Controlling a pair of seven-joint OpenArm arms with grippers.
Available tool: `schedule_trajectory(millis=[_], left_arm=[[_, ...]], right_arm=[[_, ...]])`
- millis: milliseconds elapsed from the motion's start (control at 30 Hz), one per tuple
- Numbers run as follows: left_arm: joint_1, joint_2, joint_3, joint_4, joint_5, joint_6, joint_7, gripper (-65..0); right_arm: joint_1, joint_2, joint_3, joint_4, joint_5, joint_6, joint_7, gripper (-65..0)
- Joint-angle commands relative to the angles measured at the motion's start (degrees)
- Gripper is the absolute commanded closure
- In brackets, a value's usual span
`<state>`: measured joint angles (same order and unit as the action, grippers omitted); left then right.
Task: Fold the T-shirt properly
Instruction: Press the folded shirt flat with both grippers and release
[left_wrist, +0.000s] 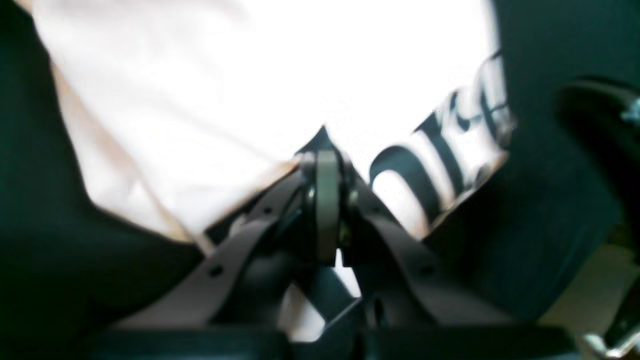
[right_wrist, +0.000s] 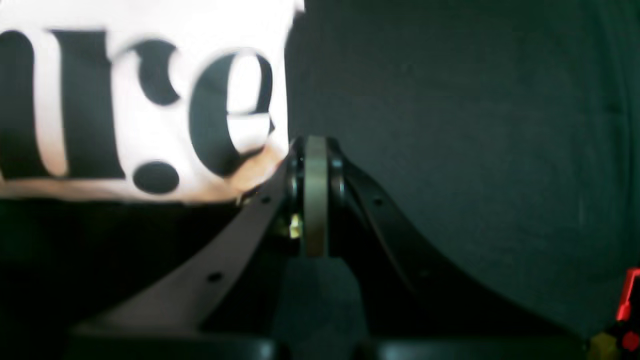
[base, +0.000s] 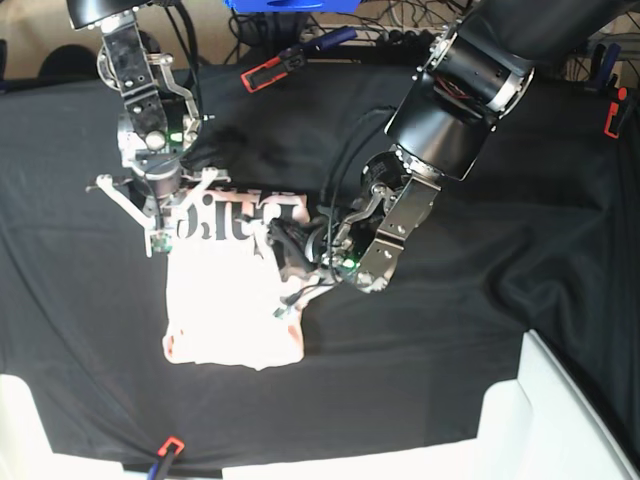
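From the left wrist, the left gripper (left_wrist: 327, 165) was clenched at the T-shirt (left_wrist: 260, 90) edge, pink cloth spreading toward twelve o'clock; whether cloth sat between the jaws was too blurred to tell. From the right wrist, the right gripper (right_wrist: 315, 165) was clenched beside the lettered corner at ten o'clock, apparently empty. In the base view, the shirt lay as a compact shape on the black table cover (base: 480, 330), lettering at twelve o'clock: partly folded, I'd judge, with more folds left.

The T-shirt (base: 235, 300) lies on the table cover (base: 450, 330); right gripper (base: 160, 245) at its ten o'clock corner, left gripper (base: 290, 300) at its three o'clock edge.
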<state>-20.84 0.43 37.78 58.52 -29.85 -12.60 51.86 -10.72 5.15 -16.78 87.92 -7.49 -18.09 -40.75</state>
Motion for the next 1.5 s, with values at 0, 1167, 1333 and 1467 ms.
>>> schedule_trajectory(millis=[0,1167,1333,1467], left_arm=[[-1.4,0.1,-0.3,-0.7,-0.1,-0.1,-0.4,0.0],[-10.0,2.4,-3.5,-12.8,0.0,3.1,-15.1,0.0],[-10.9,2.2,-3.9,-10.7,-0.1,3.1,-14.8,0.0],[-11.2,0.8,-4.1,-10.0,-0.4,3.1,-14.7,0.0]], right_arm=[[0.4,-0.2,-0.1,1.0,-0.2,-0.2,1.1,-0.1],[7.1,-0.6,-10.6,-18.1,0.1,-0.2,9.4,-0.1],[6.4,-0.5,-10.6,-17.4,0.0,-0.4,11.3,-0.1],[4.2,0.0,-10.6,-8.0,-0.3,-0.5,9.8,-0.1]])
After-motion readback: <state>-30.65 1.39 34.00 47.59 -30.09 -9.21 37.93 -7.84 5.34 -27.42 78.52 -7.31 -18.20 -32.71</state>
